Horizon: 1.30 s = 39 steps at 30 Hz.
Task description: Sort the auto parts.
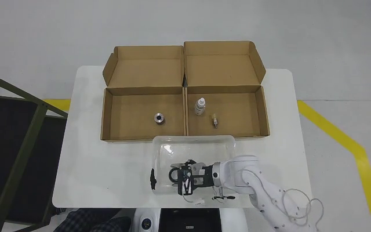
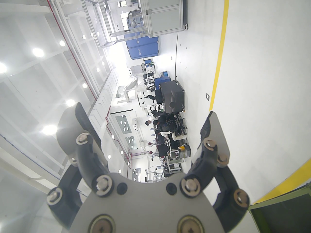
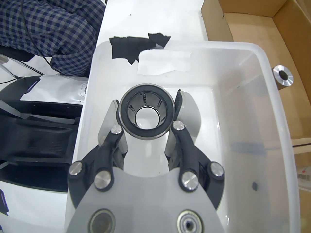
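Observation:
My right gripper (image 3: 146, 103) (image 1: 176, 174) is shut on a black cylindrical bearing (image 3: 146, 112) with a hollow bore, inside the clear plastic bin (image 3: 243, 49) (image 1: 193, 140) at the table's front edge. The bearing (image 1: 174, 174) sits at the bin's left part in the top view. A silver metal bushing (image 1: 157, 118) (image 3: 283, 76) lies in the left cardboard box (image 1: 124, 133). A small white bottle (image 1: 199, 105) and a small brass fitting (image 1: 214, 121) lie in the right cardboard box (image 1: 264, 116). My left gripper (image 2: 145, 120) is open, holding nothing and facing out into the room.
Black tape (image 3: 136, 45) (image 1: 152, 178) sticks to the bin's left wall. Both boxes stand behind the bin with lids folded back. A person in checked clothing (image 3: 43, 18) sits by the table's front, holding a controller. A green frame (image 1: 23, 151) stands left of the table.

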Motion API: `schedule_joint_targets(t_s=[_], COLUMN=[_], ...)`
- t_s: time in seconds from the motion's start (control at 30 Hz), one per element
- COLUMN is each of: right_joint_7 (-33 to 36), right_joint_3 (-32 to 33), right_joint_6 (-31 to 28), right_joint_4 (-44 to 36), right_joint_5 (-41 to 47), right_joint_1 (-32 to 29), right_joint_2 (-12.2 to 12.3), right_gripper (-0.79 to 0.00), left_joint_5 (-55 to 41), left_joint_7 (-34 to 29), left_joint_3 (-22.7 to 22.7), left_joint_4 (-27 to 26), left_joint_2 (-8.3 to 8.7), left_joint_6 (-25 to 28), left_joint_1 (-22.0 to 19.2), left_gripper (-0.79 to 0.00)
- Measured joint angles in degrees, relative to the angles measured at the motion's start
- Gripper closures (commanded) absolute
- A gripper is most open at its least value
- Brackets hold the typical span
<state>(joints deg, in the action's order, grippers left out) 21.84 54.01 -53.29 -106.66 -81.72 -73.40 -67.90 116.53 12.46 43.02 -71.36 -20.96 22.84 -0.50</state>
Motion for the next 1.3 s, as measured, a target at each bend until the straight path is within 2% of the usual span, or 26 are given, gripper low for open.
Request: schedule_joint_targets(t_s=[0.4,0.93,1.3], right_joint_7=[-1.4,-3.9,-5.4], right_joint_3=[4.4,14.7,21.4], right_joint_6=[2.4,4.2,5.8], right_joint_4=[-3.8,-13.8,-17.3], right_joint_5=[5.5,14.2,19.8], right_joint_1=[0.1,-2.5,-3.4], right_joint_2=[0.9,2.6,3.6], right_gripper=[0.000,0.000,0.000], left_joint_5=[0.0,0.0,0.0], left_joint_7=[0.0,0.0,0.0], left_joint_3=[0.0,0.0,0.0], left_joint_4=[0.0,0.0,0.0], left_joint_2=[0.00,0.00,0.00], left_joint_6=[0.0,0.0,0.0], left_joint_1=[0.0,0.0,0.0], left_gripper=[-0.785,-0.785,-0.785])
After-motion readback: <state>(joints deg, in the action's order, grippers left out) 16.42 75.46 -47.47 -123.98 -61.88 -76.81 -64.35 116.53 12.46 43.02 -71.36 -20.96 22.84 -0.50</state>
